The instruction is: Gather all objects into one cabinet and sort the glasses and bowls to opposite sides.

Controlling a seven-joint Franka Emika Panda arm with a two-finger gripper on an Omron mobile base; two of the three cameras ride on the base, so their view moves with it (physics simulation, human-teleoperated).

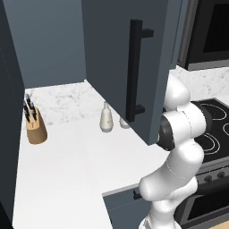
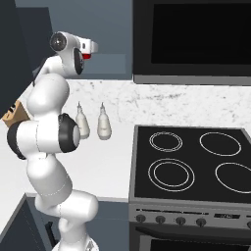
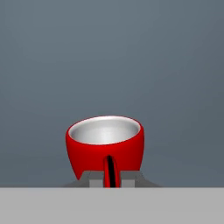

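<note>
In the hand view, my gripper (image 3: pixel 111 179) is clenched on the thin handle of a red mug (image 3: pixel 105 146), which sits upright straight ahead of my fingertips, handle toward me. In the right base view, my hand reaches up high into the open cabinet (image 2: pixel 22 54).

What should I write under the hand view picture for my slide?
The tool shut on the handle of a red mug in front of a grey-blue wall.
</note>
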